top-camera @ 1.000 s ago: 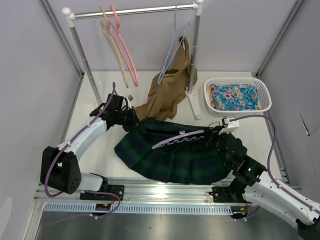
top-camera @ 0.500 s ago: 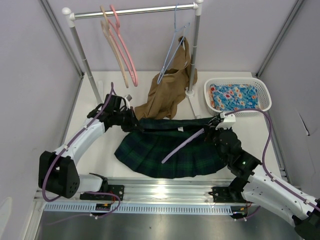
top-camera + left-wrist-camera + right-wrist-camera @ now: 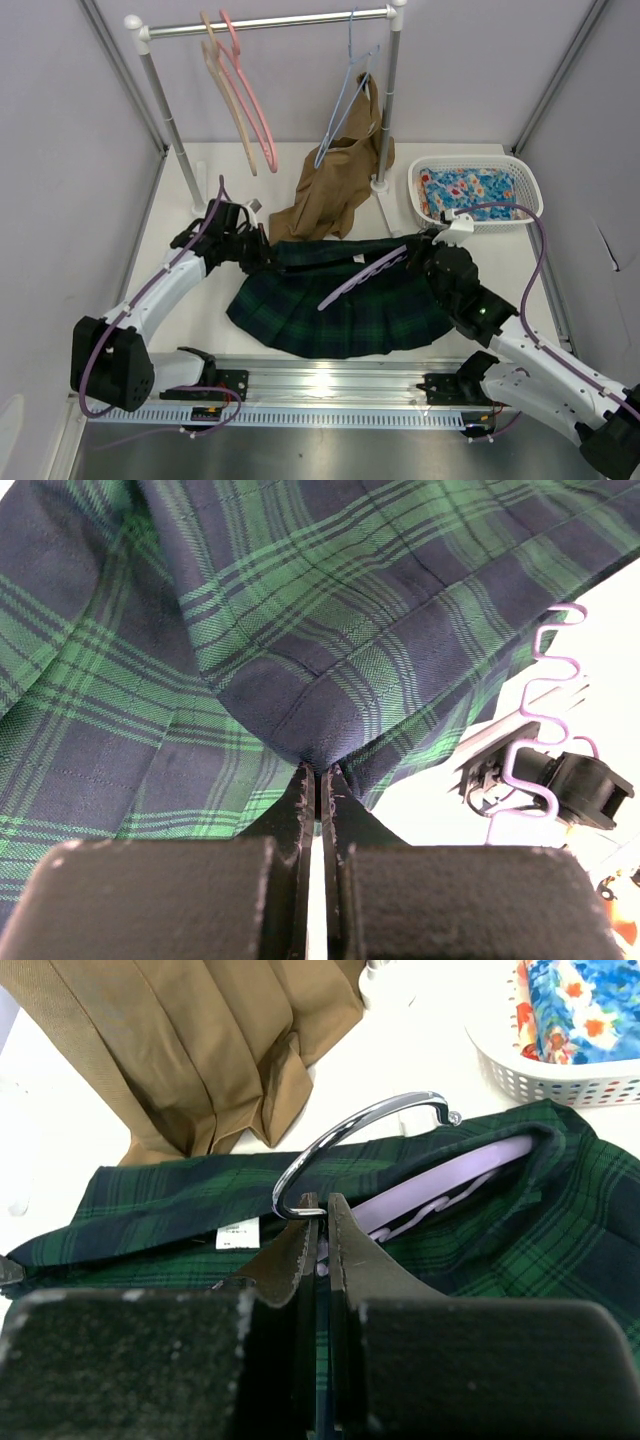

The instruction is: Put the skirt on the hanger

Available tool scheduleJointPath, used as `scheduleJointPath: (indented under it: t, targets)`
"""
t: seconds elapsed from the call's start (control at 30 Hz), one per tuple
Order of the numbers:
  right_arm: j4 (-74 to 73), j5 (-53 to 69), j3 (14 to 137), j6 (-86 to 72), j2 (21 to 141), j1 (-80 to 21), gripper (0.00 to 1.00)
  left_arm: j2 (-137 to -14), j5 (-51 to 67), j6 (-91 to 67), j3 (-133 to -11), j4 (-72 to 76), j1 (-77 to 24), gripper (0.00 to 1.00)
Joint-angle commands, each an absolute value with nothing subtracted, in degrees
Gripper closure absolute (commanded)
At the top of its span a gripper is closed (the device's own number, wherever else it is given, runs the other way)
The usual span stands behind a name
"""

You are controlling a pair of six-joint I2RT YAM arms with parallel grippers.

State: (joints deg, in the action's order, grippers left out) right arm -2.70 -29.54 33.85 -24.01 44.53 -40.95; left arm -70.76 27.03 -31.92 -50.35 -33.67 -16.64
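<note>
The green and navy plaid skirt (image 3: 330,305) lies on the table, its waistband stretched between my two grippers. My left gripper (image 3: 262,254) is shut on the skirt's left waist corner; the left wrist view shows the fabric (image 3: 300,650) pinched at the fingertips (image 3: 318,767). My right gripper (image 3: 426,258) is shut on the lavender hanger (image 3: 362,278) at the base of its metal hook (image 3: 350,1135). The hanger slants across the skirt. In the right wrist view one hanger arm (image 3: 440,1185) runs under the skirt's waistband (image 3: 545,1145) at the right.
A clothes rack (image 3: 270,22) stands at the back with pink and tan hangers (image 3: 240,95). A thin blue hanger (image 3: 345,95) carries a tan-brown garment (image 3: 335,190) that drapes to the table behind the skirt. A white basket (image 3: 475,190) with blue floral cloth sits back right.
The right gripper has moved back with the hanger. The skirt's waistband still runs between the grippers. The left gripper shifted slightly.
</note>
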Motion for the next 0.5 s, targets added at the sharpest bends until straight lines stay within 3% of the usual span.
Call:
scheduleJointPath:
  t: [0.0, 0.47]
  targets:
    - [-0.7, -34.4, 37.0, -24.5, 46.1, -40.1, 1.0, -67.9, 26.5, -30.8, -50.4, -34.4, -16.6, 1.0]
    - [1.8, -40.6, 39.8, -27.9, 50.2, -39.8, 1.0, -66.3, 26.2, -29.7, -52.4, -37.3, -17.9, 1.0]
